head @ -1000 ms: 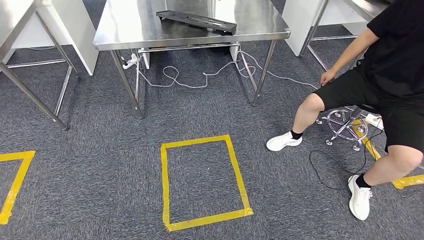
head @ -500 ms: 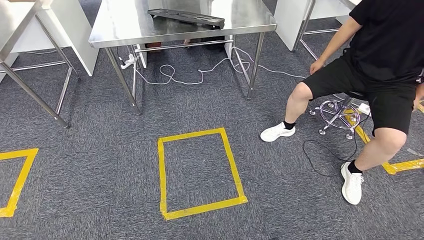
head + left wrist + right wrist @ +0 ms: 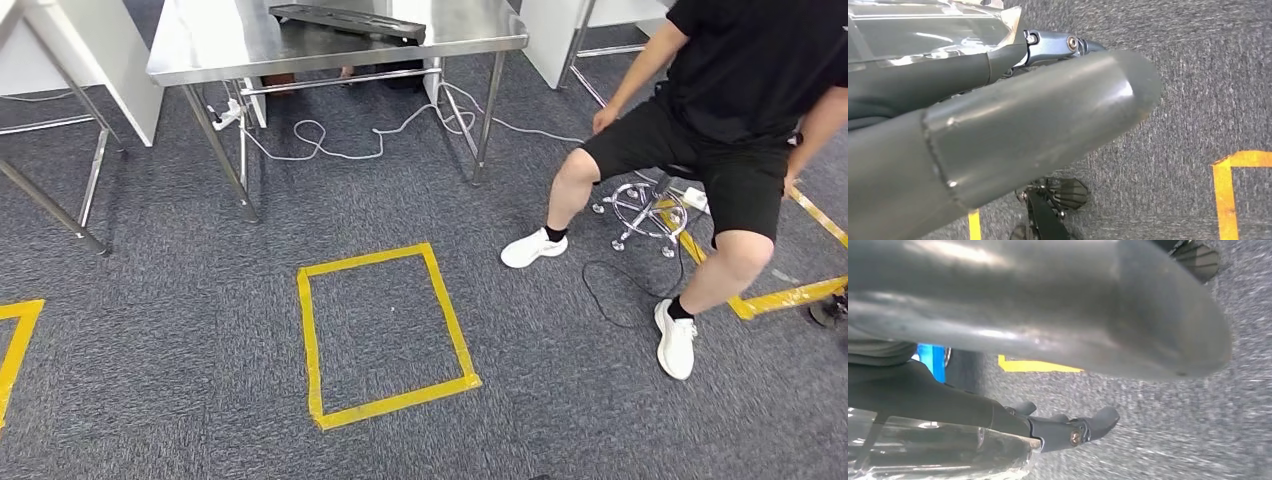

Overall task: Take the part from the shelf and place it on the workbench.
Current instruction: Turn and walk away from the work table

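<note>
The whole view has slid left. Left hand (image 3: 1013, 125) and right hand (image 3: 1048, 305) hang over carpet (image 3: 200, 300); both are fully open.

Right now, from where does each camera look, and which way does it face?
Head view: high on the robot, facing forward and down at the carpet, yellow tape, steel table with the black part, and a seated person.
Left wrist view: behind the left hand, facing the floor; thumb and fingers show.
Right wrist view: behind the right hand, facing the floor; thumb and fingers show.
Shared: all see carpet and yellow tape.
</note>
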Tool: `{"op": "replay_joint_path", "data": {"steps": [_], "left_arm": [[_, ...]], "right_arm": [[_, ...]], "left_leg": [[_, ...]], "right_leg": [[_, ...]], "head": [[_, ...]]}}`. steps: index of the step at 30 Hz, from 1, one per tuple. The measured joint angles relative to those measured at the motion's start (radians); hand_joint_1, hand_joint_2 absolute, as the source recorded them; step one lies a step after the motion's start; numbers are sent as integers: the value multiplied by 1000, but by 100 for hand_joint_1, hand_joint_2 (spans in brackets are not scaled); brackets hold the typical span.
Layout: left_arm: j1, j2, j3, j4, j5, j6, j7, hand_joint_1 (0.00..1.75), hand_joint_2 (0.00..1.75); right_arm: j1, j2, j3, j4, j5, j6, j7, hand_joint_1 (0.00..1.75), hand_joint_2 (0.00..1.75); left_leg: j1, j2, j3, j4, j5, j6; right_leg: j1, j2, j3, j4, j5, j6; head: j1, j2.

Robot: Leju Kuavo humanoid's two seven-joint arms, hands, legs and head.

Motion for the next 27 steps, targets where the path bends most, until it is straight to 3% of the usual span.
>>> {"op": "replay_joint_path", "data": {"steps": [1,2,3,5,6,8,10,12,13,15,16,17,18,19,21,23,24,25,26,27], "left_arm": [[0,0,-1,0,-1,0,1,0,0],[0,0,-2,0,-1,0,1,0,0],[0,-1,-2,0,-2,0,1,0,0],[-1,-2,-3,0,-2,0,1,0,0],[-1,-1,-4,0,-2,0,2,0,0],[-4,0,-4,0,-3,0,2,0,0],[-7,1,-4,0,-4,0,2,0,0],[-8,0,-4,0,-4,0,2,0,0],[-8,0,-4,0,-4,0,2,0,0],[-6,1,-4,0,-4,0,4,0,0],[-4,2,-4,0,-4,0,5,0,0],[-2,2,-3,0,-4,1,5,0,0],[-1,2,-3,0,-3,1,6,0,0],[0,1,-3,0,-3,2,6,0,0],[0,4,-4,0,-3,2,6,0,0],[1,5,-4,0,-2,3,6,0,0],[1,5,-4,0,-2,3,7,0,0],[1,4,-4,0,-2,3,9,0,0],[-1,3,-4,0,-2,3,12,0,0],[-1,2,-3,-1,-2,4,14,0,0]], "right_arm": [[2,-1,0,0,0,0,2,0,0],[4,-1,0,0,1,0,3,0,0],[6,-2,0,0,2,1,3,0,0],[7,-3,0,0,4,1,4,0,0],[6,-2,0,0,5,1,4,0,0],[5,-2,0,0,7,2,4,0,0],[6,-2,0,0,8,2,4,0,0],[7,-2,0,0,8,3,5,0,0],[6,-2,0,0,9,3,5,0,0],[6,-1,0,0,10,4,5,0,0],[6,0,0,0,11,5,6,0,0],[8,0,0,0,12,6,6,0,0],[9,0,0,0,12,7,7,0,0],[10,-1,0,0,12,8,8,0,0],[10,1,0,0,13,9,8,0,0],[7,3,0,0,13,10,9,0,0],[6,3,0,0,13,11,10,0,0],[6,1,0,0,14,11,10,0,0],[8,1,0,0,14,12,11,0,0],[9,0,0,0,14,12,12,0,0]], "left_leg": [[-1,11,-2,0,0,0],[-1,21,-2,1,1,-1],[0,31,-2,2,0,-2],[4,50,-1,8,-3,-10],[3,57,-1,13,-6,-17],[0,69,-1,21,-11,-32],[2,75,-1,22,-12,-44],[8,49,-11,48,-38,-54],[10,28,-29,89,-68,-58],[10,-5,-90,224,-141,-57],[9,-10,-120,287,-164,-54],[8,-12,-138,322,-168,-50],[7,-15,-135,314,-150,-44],[4,-21,-115,271,-116,-35],[0,-70,-53,136,-46,-8],[-6,-115,-17,55,-21,10],[-9,-118,-13,45,-23,13],[-12,-106,-11,36,-20,12],[-11,-91,-7,25,-13,10],[-9,-76,-2,12,-6,9]], "right_leg": [[-4,-1,-30,57,-17,4],[-8,-3,-41,81,-17,12],[-12,-8,-30,60,0,24],[-22,-36,40,-80,59,49],[-21,-51,70,-142,82,55],[-17,-61,92,-194,100,45],[-15,-43,86,-190,104,27],[-18,-27,83,-191,110,11],[-19,-19,83,-192,114,4],[-13,-1,78,-191,120,-6],[-9,9,75,-191,121,-9],[-5,21,74,-191,123,-11],[-1,33,74,-191,124,-12],[2,46,75,-191,125,-13],[7,70,76,-190,126,-14],[3,94,68,-188,130,-8],[1,106,63,-188,134,-2],[-2,120,55,-191,138,5],[-1,119,49,-188,140,10],[1,102,38,-173,133,12]], "head": [[0,0],[0,0],[0,0],[1,0],[0,0],[-1,0],[-2,0],[-2,0],[-2,0],[-3,0],[-2,0],[-3,0],[-3,0],[-3,0],[-2,0],[-2,0],[-3,0],[-4,0],[-4,0],[-3,0]]}}
